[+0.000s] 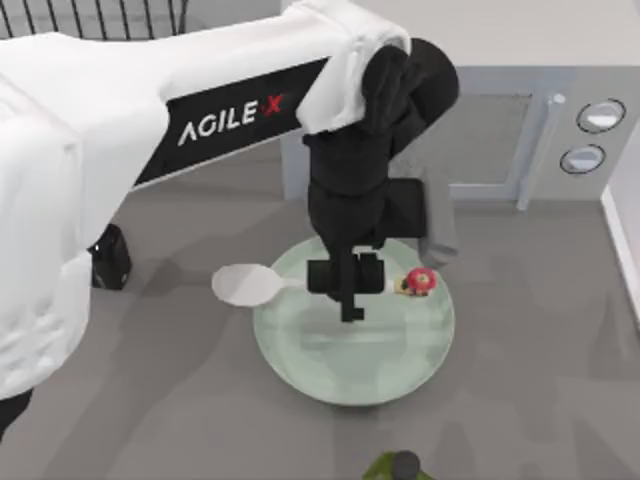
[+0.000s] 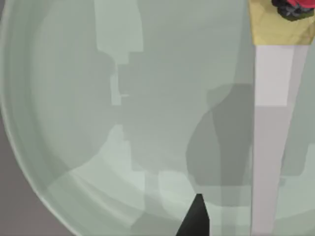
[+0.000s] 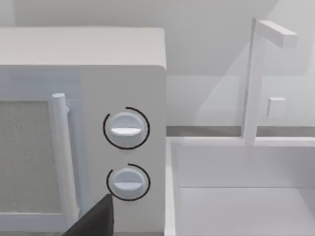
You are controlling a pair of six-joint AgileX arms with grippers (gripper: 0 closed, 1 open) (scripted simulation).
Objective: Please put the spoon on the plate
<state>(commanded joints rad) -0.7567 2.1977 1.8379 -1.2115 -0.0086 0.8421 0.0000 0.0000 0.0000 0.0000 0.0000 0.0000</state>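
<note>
Above the far half of the plate (image 1: 352,345), the left end effector (image 1: 350,285) hangs over the middle of the spoon (image 1: 300,284)'s handle; whether its fingers are clamped on the handle or spread apart, I cannot tell, since the wrist hides them from above. The spoon lies crosswise: its white oval bowl juts past the plate's left rim over the grey bench (image 1: 540,400), while the red dotted knob sits over the plate toward the right.

The left wrist view looks straight down on the glossy mint plate (image 2: 74,123), with the pale, flat-sided handle (image 2: 268,137) running beside a dark fingertip (image 2: 197,216) and a tan collar below the knob.

The spoon looks light and rigid, with a thin, smooth handle that could twist or slip in a loose pinch; mid-handle, near its balance point, seems the sensible place to hold. The plate appears hard, slick and shallow-rimmed, so a dropped spoon might skid.

The right arm's camera faces a white microwave (image 3: 83,128) with two round dials, beside a sink (image 3: 241,187).
</note>
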